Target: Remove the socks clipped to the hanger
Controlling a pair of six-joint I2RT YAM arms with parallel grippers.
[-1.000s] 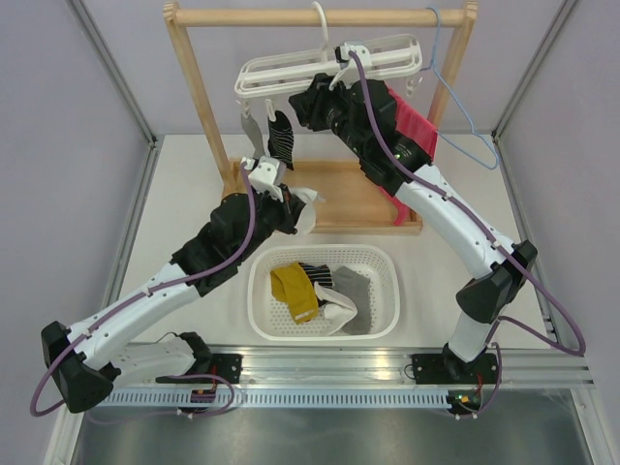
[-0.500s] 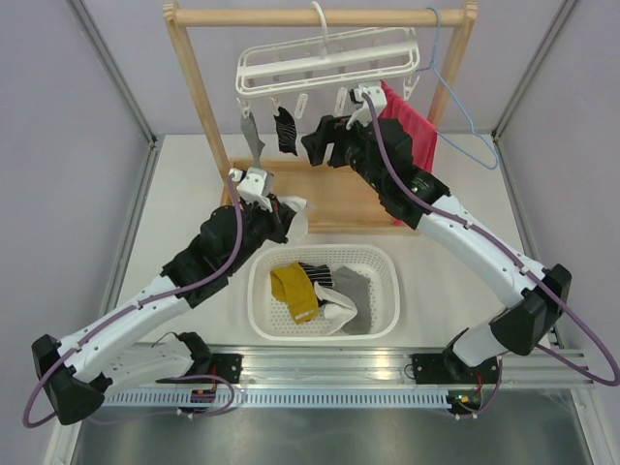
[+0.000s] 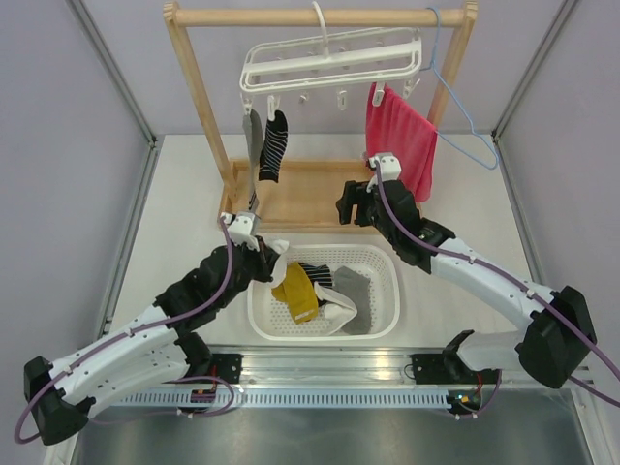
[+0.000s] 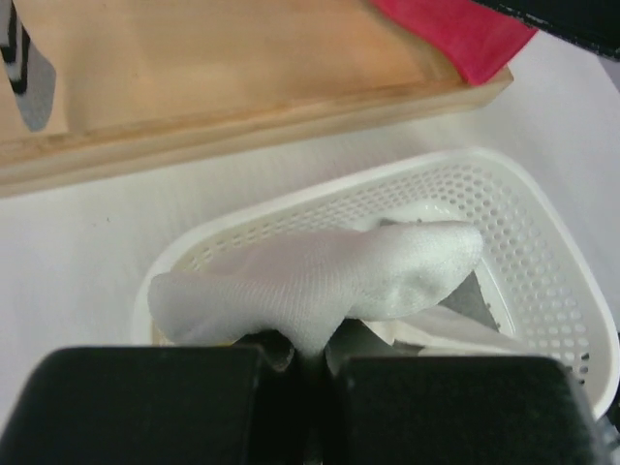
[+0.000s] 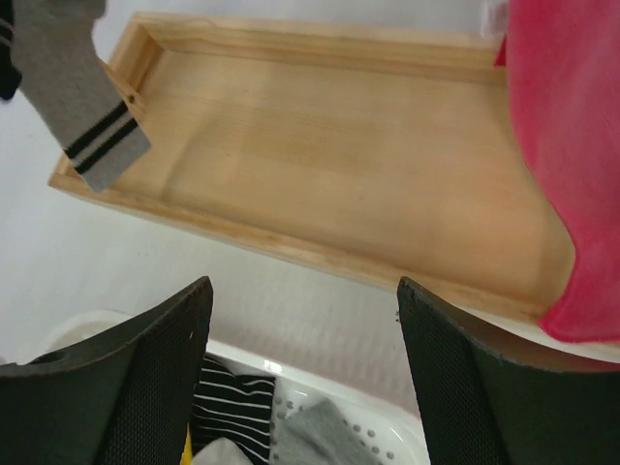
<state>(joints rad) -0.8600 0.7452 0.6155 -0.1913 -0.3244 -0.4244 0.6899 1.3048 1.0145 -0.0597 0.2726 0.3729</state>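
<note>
Centring the white sock [image 4: 320, 276], pinched in the left fingers [image 4: 145, 407], over the basket [image 4: 547, 242] before opening, with the right fingers [image 5: 136, 387] spread wide, empty.

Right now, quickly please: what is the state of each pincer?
Left pincer: closed on the white sock.
Right pincer: open, holding nothing.

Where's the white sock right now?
Top view, left of centre: the white sock is pinched in the left pincer, over the basket at its far-left corner, just in front of the wooden tray.
</note>
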